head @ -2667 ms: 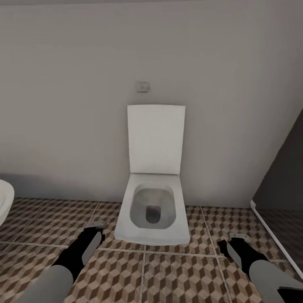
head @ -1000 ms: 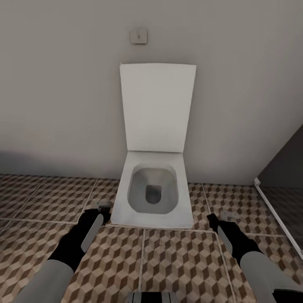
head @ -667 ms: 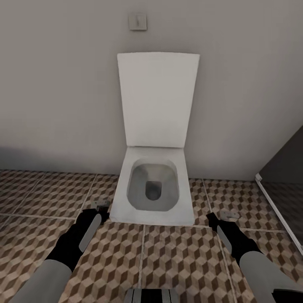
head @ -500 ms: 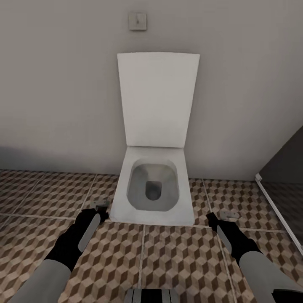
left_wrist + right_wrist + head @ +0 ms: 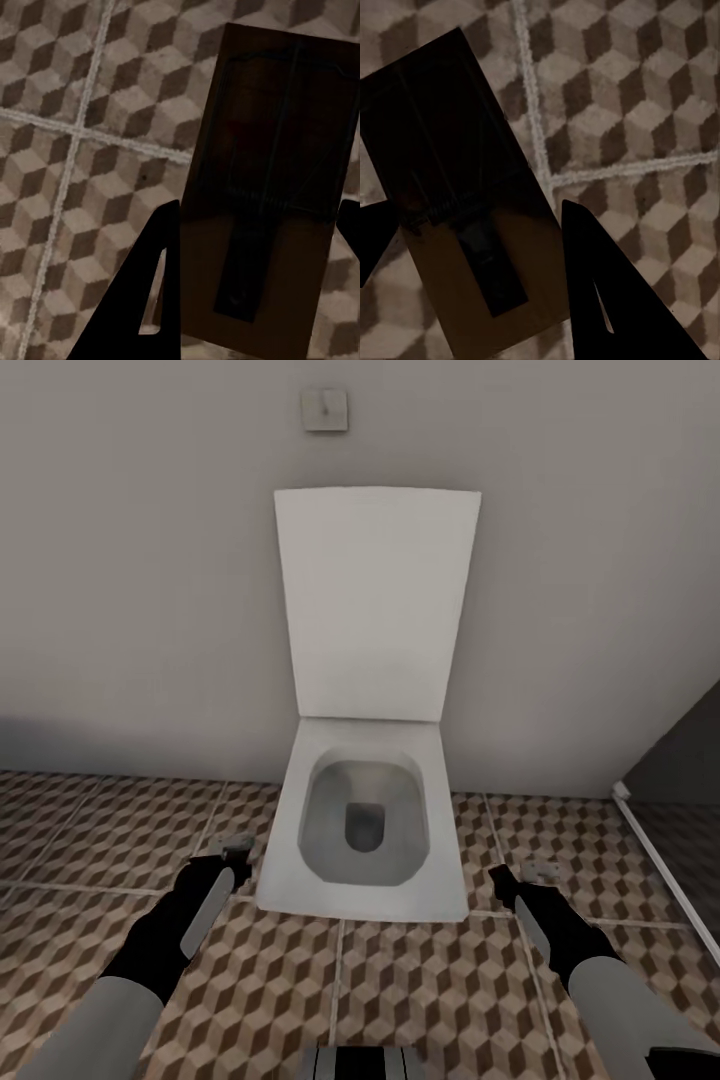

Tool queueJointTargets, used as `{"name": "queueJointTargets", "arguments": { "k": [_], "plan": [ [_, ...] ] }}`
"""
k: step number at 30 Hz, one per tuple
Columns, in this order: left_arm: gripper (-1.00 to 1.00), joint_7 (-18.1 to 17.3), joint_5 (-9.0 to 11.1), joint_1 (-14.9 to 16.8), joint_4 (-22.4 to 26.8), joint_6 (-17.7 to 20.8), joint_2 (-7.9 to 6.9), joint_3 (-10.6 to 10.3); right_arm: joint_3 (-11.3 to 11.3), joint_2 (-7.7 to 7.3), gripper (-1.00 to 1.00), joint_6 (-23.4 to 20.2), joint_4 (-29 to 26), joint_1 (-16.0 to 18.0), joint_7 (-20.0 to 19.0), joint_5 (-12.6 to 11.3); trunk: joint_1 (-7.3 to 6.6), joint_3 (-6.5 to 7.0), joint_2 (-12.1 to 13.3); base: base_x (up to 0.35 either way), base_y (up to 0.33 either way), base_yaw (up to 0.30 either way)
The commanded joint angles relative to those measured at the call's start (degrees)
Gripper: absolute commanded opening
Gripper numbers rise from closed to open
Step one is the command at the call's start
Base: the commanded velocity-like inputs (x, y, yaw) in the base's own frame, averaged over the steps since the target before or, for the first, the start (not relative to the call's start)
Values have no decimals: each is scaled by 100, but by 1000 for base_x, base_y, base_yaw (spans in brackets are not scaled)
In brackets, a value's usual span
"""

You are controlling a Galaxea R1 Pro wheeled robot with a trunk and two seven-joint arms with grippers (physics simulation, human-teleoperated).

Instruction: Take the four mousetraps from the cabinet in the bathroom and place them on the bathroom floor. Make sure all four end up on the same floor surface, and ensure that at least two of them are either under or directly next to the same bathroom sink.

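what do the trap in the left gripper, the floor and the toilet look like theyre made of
Mousetrap: looks like a flat, matte brown wooden board carrying dark bars, probably metal; it is too dim to be sure. Bathroom floor: hard tile, likely ceramic, printed with brown, beige and grey cubes between pale grout lines. Toilet: smooth white, probably glazed ceramic, with a softly shaded bowl.

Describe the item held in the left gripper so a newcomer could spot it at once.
Left of the white square toilet, above the cube-patterned tiled floor, the left gripper grips a flat dark-brown rectangular mousetrap. Its dark wire bar and spring set it apart from the tiles.
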State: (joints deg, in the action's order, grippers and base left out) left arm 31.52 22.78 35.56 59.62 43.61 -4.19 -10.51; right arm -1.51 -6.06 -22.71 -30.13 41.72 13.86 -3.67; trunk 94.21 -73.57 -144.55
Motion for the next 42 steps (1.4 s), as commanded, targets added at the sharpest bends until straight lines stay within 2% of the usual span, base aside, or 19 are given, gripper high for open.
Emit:
{"name": "queueJointTargets", "arguments": {
  "k": [1,5,14,26,36,42],
  "plan": [
    [-100,57,60,3,6,-12,-10,-22,1,0,-100,-23,-11,1,12,-46,2,-5,-2,298,0,0],
    [-100,60,60,3,6,-167,-18,-22,1,0,-100,-23,-11,2,12,-46,2,-5,-2,312,0,0],
    [-100,64,60,3,3,-223,-21,-22,1,0,-100,-26,-11,3,12,-47,2,-5,-2,259,0,0],
    [-100,65,60,3,5,-182,-21,-22,1,8,-100,-32,-11,2,106,-33,2,-5,-2,25,0,-139],
    [-100,65,63,3,3,-173,-21,-22,1,9,-100,-32,-11,1,135,-36,2,-5,-2,3,4,-22],
    [-100,65,68,3,0,-173,-27,-22,1,9,-100,-31,-11,2,135,-38,2,-5,-2,89,174,-2]
  ]
}}
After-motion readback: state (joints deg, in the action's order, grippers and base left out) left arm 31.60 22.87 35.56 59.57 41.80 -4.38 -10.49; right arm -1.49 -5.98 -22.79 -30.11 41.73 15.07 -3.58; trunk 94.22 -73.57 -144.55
